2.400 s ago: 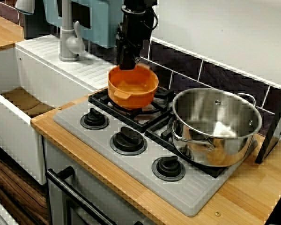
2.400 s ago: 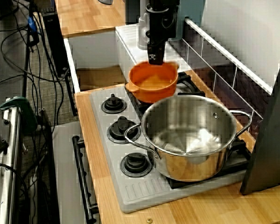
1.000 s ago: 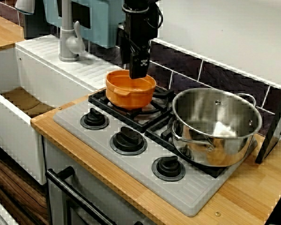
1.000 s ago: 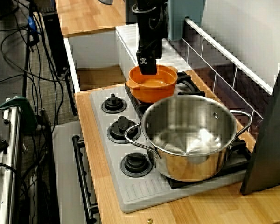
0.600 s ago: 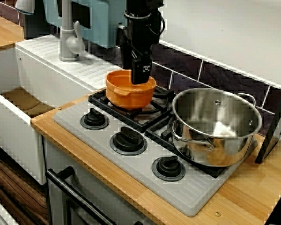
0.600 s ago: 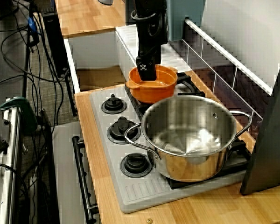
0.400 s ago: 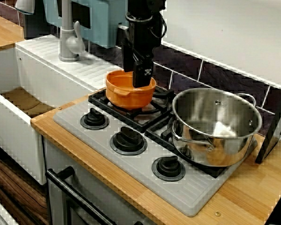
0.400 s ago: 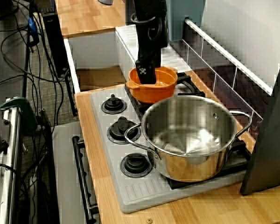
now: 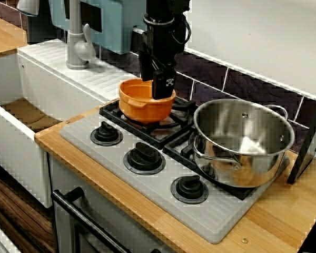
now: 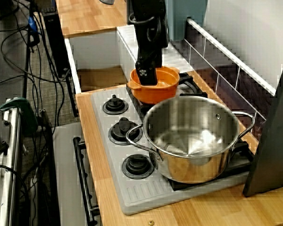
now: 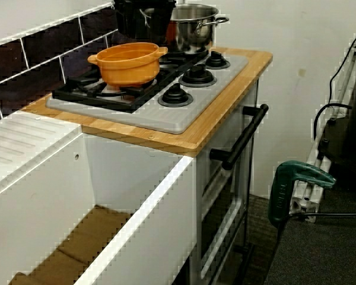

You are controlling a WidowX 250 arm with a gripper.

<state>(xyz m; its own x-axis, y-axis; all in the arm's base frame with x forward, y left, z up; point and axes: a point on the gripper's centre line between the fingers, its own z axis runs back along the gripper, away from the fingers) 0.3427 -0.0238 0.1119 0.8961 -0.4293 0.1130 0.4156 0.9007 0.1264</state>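
From the stove's front, the gripper stands upright at the pot-side rim of the orange bowl; one finger shows against the bowl's inside, the other is behind the rim; I cannot tell whether they pinch the rim or stand free of it. The bowl sits level on the black grate, at the hob's back corner nearest the sink; the steel pot fills the hob's far end, just beside the bowl and not touching it.

From the pot's end of the counter, the gripper covers the bowl's rim on its sink side.

From the sink's side, the bowl rests flat with the gripper dark behind it.

Judged so, the work stands at the bowl's rim; a lift would call for a firm pinch and clearance from the pot.
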